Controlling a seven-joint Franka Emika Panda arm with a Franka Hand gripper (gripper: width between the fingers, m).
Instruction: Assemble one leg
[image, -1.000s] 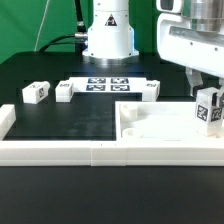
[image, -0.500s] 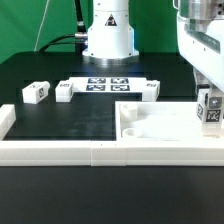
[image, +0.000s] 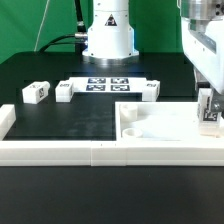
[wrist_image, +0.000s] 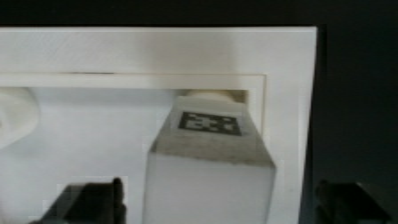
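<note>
My gripper (image: 209, 104) is at the exterior view's right, over the near right corner of the large white panel (image: 160, 128). It is open around the leg (image: 209, 112), a small white block standing upright with its lower end at the panel's corner socket. In the wrist view the leg (wrist_image: 210, 150) runs from between my dark fingers (wrist_image: 93, 202) down to the panel corner (wrist_image: 107, 50), its tag facing the camera. Three more legs lie on the black table: one at the left (image: 35, 91), one beside it (image: 64, 90), one further right (image: 150, 90).
The marker board (image: 107, 84) lies at the back middle, between the loose legs. A long white border rail (image: 60, 150) runs along the front, with a short end piece (image: 5, 118) at the left. The robot base (image: 107, 35) stands behind.
My gripper opened around the leg. The leg's tag now shows narrower, and its lower end sits at the panel's corner.
</note>
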